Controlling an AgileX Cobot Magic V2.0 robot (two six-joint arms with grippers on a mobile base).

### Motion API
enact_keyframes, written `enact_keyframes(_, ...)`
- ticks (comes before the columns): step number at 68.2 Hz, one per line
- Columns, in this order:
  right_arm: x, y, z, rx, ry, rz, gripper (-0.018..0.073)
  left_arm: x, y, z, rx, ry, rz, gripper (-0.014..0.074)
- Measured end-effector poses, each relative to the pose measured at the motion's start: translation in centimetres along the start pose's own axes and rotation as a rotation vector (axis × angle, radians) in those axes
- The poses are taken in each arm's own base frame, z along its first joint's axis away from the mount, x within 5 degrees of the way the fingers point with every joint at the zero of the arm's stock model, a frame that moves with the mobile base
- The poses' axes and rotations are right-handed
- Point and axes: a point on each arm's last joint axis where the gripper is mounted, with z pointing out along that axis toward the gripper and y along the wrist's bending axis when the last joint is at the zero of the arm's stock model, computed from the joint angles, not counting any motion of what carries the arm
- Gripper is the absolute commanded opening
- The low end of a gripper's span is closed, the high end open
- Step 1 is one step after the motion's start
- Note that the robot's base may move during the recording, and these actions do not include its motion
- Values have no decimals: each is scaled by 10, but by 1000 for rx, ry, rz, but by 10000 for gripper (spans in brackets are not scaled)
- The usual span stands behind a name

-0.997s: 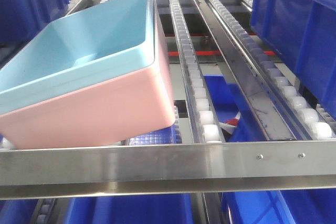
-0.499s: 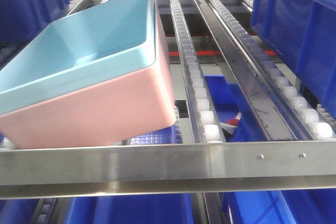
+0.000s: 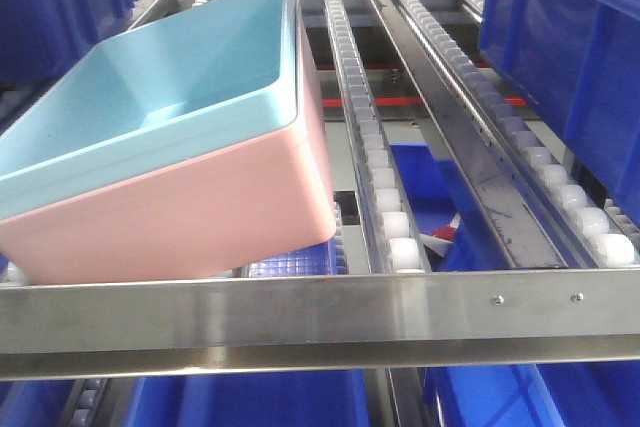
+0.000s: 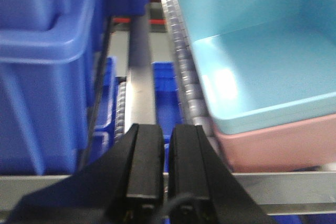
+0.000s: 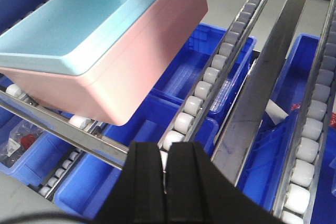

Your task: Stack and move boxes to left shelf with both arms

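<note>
The light blue open-top plastic bin point(image 3: 150, 107) is sitting nested inside the salmon pink plastic bin point(image 3: 200, 217), and the stack is resting tilted on the left lane of the stainless-steel roller flow rack point(image 3: 430, 127), its near lower edge lying just behind the steel front rail point(image 3: 320, 312). A track of white rollers point(image 3: 375, 167) is running just beside the stack's right wall; right of it the lanes are lying open back to the far end, bounded on the right by a dark blue plastic bin point(image 3: 560, 37). More dark blue bins point(image 5: 152, 129) are showing below through the gaps. The left gripper point(image 4: 165, 153) is hovering in front of the rail, left of the stack and apart from it, jaws nearly together, holding nothing. The right gripper point(image 5: 167, 169) is hanging below and right of the stack, not touching it, jaws narrow and empty.
</note>
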Motion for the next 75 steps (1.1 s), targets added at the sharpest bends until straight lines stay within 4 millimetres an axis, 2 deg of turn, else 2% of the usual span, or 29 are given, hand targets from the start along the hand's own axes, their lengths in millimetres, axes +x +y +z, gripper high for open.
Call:
enact_keyframes(15, 0, 0, 0, 1, 2, 0, 50, -3, 6, 0, -101, -36, -7, 11)
enact_keyframes(33, 0, 0, 0, 2, 3, 0, 50, -12, 6, -1, -108, -136, -2, 11)
enact_keyframes(75, 1, 0, 0, 4, 7, 0, 50, -13, 6, -1, -109, -141, -2, 11)
